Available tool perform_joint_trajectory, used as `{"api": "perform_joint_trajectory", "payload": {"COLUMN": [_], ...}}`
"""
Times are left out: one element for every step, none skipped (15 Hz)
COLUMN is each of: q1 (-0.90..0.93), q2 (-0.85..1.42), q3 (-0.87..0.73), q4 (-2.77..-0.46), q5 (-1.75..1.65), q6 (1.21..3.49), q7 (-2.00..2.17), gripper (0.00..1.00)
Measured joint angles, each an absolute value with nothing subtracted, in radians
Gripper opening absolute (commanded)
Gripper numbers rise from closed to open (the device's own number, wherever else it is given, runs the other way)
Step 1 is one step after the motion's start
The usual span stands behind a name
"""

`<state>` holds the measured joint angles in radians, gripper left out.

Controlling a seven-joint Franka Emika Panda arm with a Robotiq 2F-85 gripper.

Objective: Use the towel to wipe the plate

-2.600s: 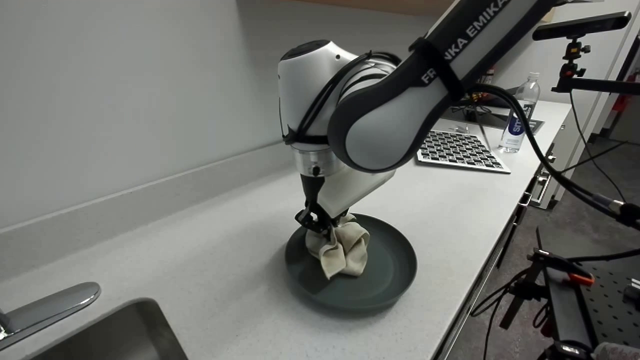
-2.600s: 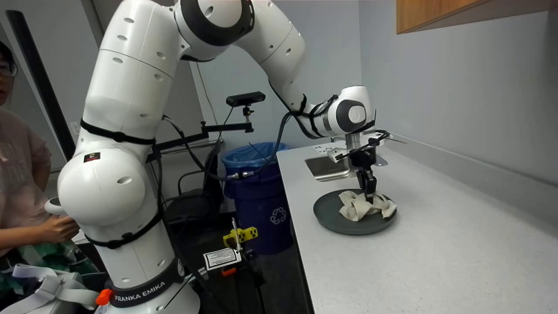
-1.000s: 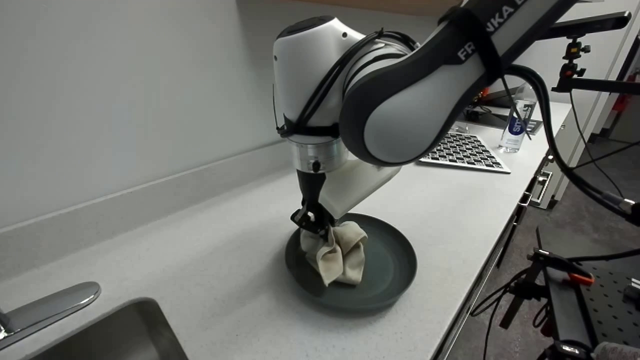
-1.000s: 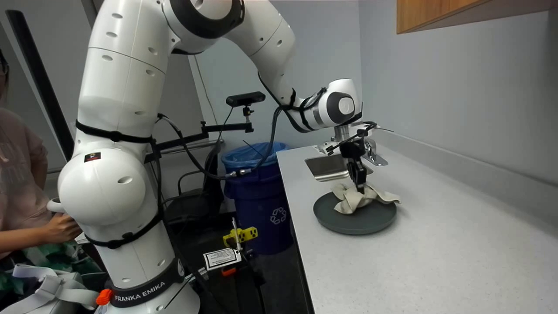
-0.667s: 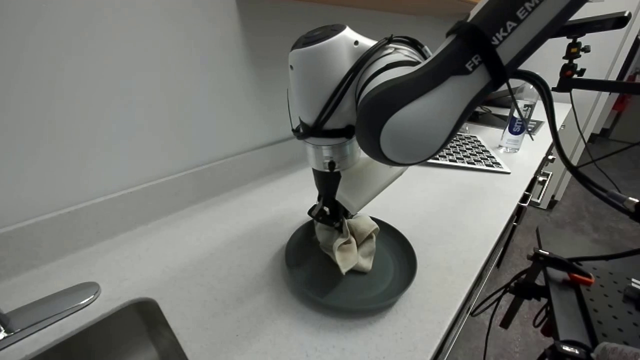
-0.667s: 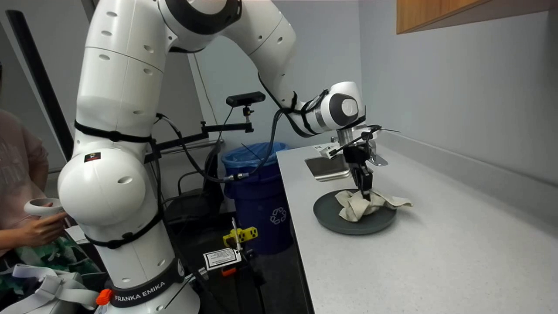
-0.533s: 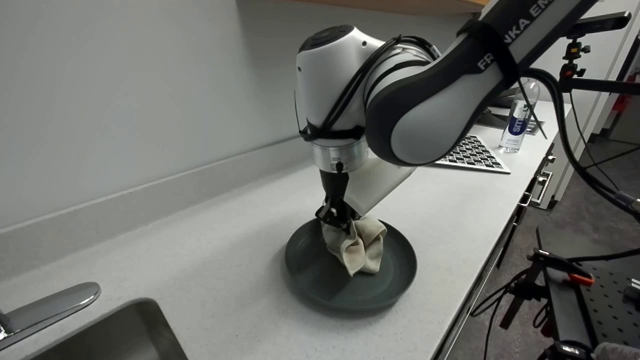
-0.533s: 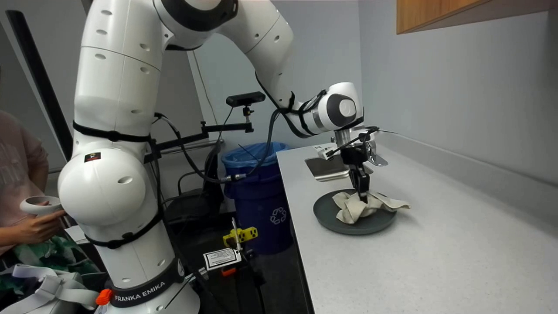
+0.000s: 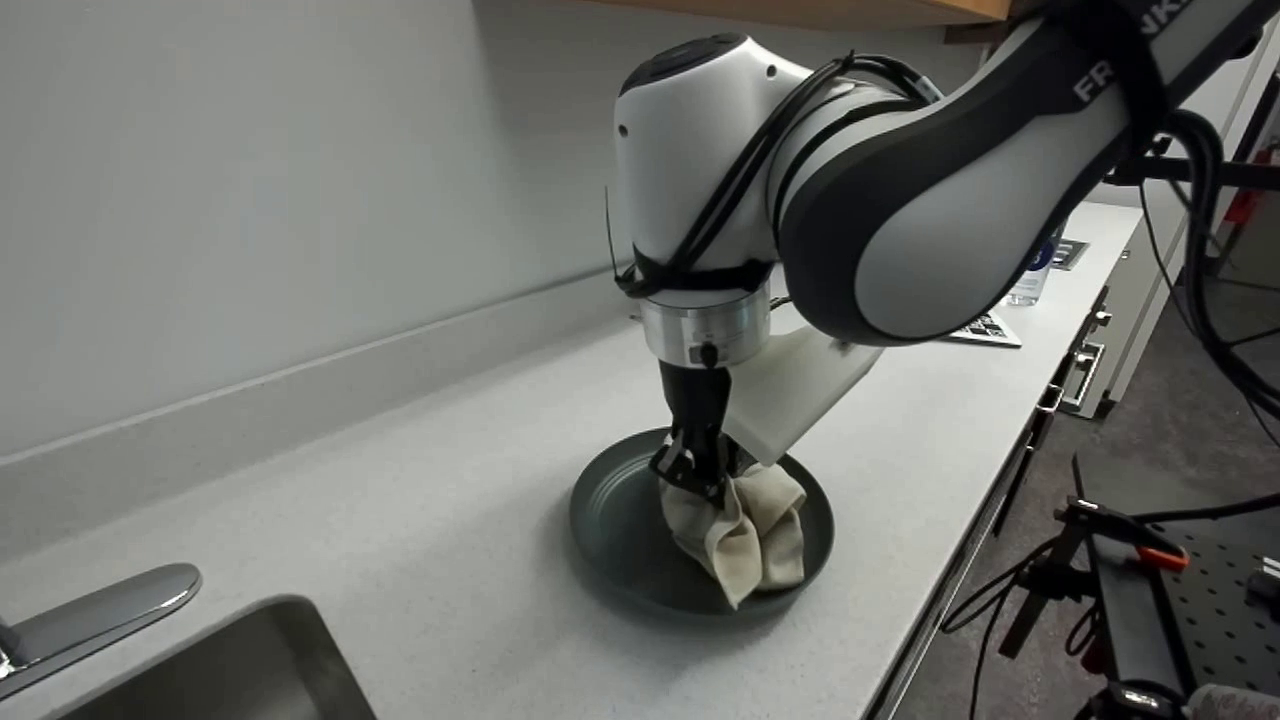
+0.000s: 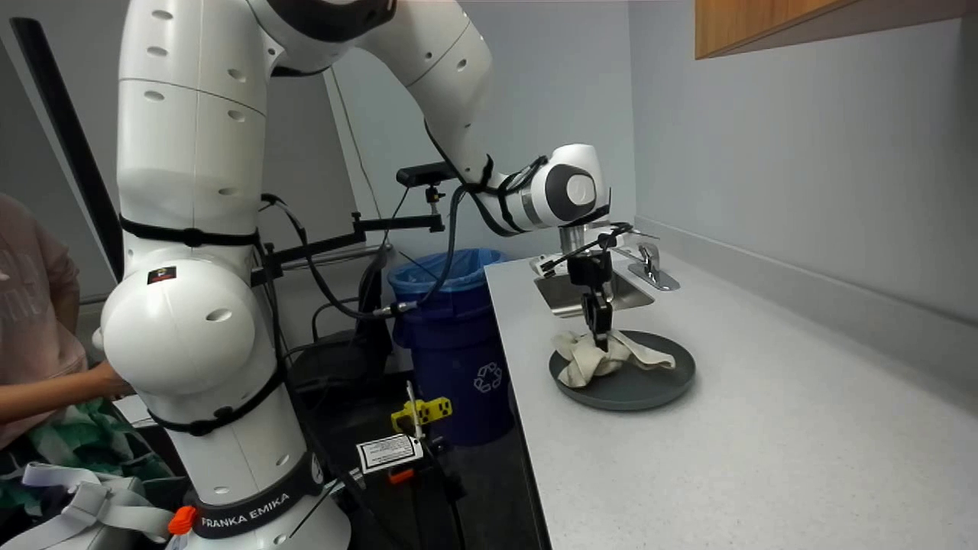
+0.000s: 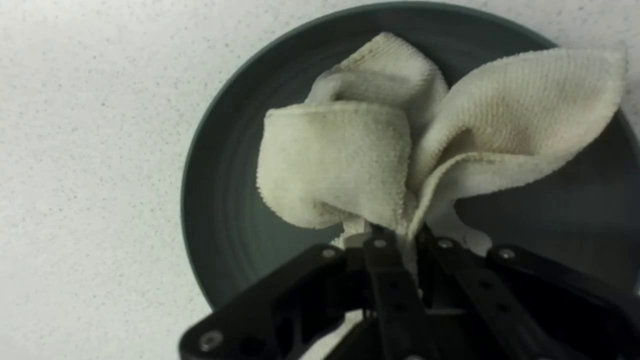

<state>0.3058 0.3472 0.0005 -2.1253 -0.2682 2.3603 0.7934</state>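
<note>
A cream towel (image 9: 775, 515) is bunched on a dark grey-green round plate (image 9: 615, 525). The towel (image 10: 582, 359) and plate (image 10: 653, 388) show in both exterior views. My gripper (image 9: 715, 490) points down over the plate and is shut on the towel; it also shows in an exterior view (image 10: 601, 341). In the wrist view the fingers (image 11: 407, 242) pinch a fold of the towel (image 11: 335, 160), and loose flaps spread over the plate (image 11: 225, 200). One flap reaches over the plate's rim at the right. The towel's underside is hidden.
The plate stands on a white speckled counter (image 9: 430, 540) between a wall and the counter's front edge. A sink (image 9: 250, 660) with a faucet (image 9: 100, 620) lies to one side. A bottle (image 9: 1028, 285) and a checkered board (image 9: 985, 330) stand beyond. A person (image 10: 38, 305) stands behind the arm.
My gripper, still shut on the towel, has moved across the plate toward the counter's front edge, dragging the towel along. The towel's end that hung over the wall-side rim now lies within the plate.
</note>
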Motion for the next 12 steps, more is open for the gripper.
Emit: {"api": "perform_joint_trajectory", "payload": {"q1": [0.306, 0.306, 0.306, 0.306, 0.306, 0.305, 0.305, 0.305, 0.305, 0.305, 0.305, 0.305], "q2": [0.348, 0.350, 0.353, 0.358, 0.364, 0.371, 0.379, 0.389, 0.398, 0.406, 0.413, 0.417], "q3": [0.013, 0.022, 0.029, 0.032, 0.032, 0.030, 0.027, 0.021, 0.014, 0.005, -0.005, -0.015], "q4": [-2.121, -2.114, -2.103, -2.090, -2.077, -2.062, -2.047, -2.033, -2.021, -2.011, -2.006, -2.004], "q5": [-0.251, -0.235, -0.223, -0.221, -0.221, -0.222, -0.225, -0.232, -0.242, -0.253, -0.269, -0.285], "q6": [2.361, 2.362, 2.362, 2.362, 2.363, 2.363, 2.363, 2.363, 2.363, 2.363, 2.363, 2.363], "q7": [0.793, 0.793, 0.793, 0.793, 0.793, 0.793, 0.793, 0.793, 0.794, 0.794, 0.797, 0.802], "gripper": [0.03, 0.03, 0.03, 0.03, 0.03, 0.03, 0.03, 0.03, 0.03, 0.03, 0.03, 0.03]}}
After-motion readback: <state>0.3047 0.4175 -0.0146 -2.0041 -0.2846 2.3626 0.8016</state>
